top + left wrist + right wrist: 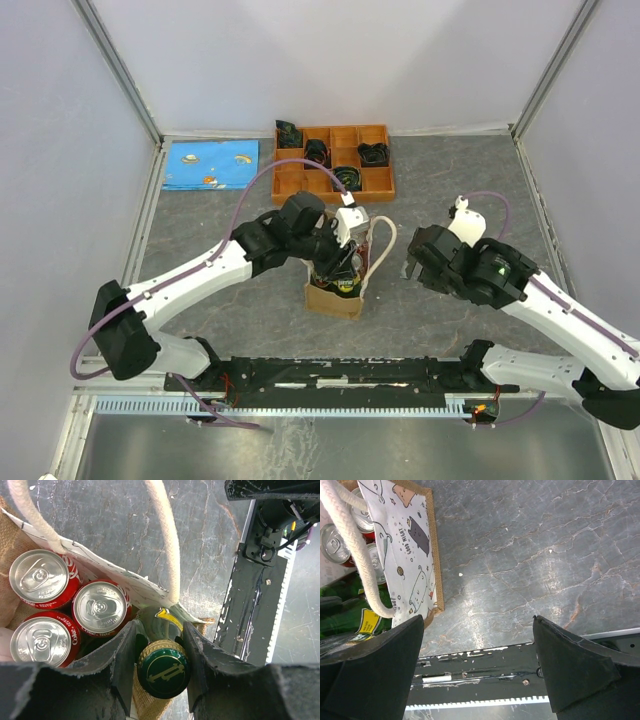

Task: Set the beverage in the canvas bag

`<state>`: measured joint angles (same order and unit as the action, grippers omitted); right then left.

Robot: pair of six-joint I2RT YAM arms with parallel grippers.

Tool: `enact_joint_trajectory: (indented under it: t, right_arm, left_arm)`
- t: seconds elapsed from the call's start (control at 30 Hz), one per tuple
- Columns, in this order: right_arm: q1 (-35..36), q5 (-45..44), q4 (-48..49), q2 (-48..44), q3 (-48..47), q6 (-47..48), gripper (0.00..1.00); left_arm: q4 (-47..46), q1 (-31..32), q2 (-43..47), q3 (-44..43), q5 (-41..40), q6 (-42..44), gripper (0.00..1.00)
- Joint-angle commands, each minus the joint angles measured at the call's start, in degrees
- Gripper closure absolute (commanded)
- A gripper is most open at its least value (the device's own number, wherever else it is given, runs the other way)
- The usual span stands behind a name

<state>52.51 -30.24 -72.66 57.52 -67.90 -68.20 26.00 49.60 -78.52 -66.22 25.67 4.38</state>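
Watching the left gripper, jaws clamped just under the cap of the green bottle down in the canvas bag beside three cans, I'd guess heavy, slick, breakable glass, so the neck's a smart hold; right gripper jaws gape empty.

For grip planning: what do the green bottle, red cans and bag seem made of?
Green bottle: probably glass, glossy dark green; ridged cap looks metal.
Red cans: metal, shiny silver tops with pull tabs.
Canvas bag: matte woven fabric, coarse brown edge.
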Motion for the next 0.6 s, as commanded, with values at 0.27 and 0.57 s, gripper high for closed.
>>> enact_joint_trajectory:
  t: [0.27, 0.57]
  right_arm:
    - [0.32, -2.76, -2.99, -2.30, -0.67, -2.20, 0.03]
    - [0.39, -2.50, -3.39, -2.70, -0.15, -2.66, 0.03]
  left_arm:
    - [-9.09, 3.12, -1.34, 5.21, -0.08, 2.80, 0.97]
    - [-12.37, 4.96, 0.30, 10.91, -5.98, 4.38, 0.97]
